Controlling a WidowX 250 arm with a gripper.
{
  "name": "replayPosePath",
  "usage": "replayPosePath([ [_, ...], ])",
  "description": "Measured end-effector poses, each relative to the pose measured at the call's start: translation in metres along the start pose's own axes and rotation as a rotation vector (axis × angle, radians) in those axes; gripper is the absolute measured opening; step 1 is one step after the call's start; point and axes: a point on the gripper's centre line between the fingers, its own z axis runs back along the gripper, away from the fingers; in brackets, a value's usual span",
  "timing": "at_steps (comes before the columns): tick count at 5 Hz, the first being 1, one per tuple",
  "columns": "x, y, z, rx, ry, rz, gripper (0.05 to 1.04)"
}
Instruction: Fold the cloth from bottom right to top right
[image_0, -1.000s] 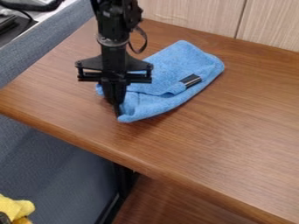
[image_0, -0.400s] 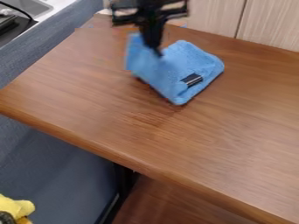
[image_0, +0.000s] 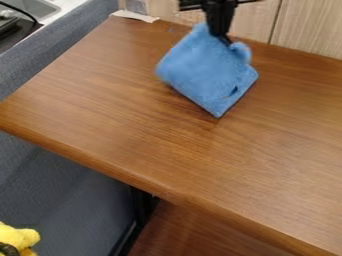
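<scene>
Pale wood panelling (image_0: 310, 27) stands behind the gripper (image_0: 227, 41) and blue cloth (image_0: 206, 70).

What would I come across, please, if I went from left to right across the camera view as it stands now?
Yellow item at the bottom corner → pale strip → blue cloth → dark seam in the wood-grain panelling.

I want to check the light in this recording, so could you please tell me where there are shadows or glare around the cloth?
Camera view: a soft, dark shadow along the lower-left edge of the cloth; same camera view: no hard glare on the tabletop, only a faint, diffuse sheen.
</scene>
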Motion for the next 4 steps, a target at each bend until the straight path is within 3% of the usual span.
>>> replayPosePath([
  [2,0.001,-0.016,-0.042,0.056,0.019,-0.017,0.059],
  [4,-0.006,-0.017,-0.057,0.053,0.013,-0.059,0.058],
])
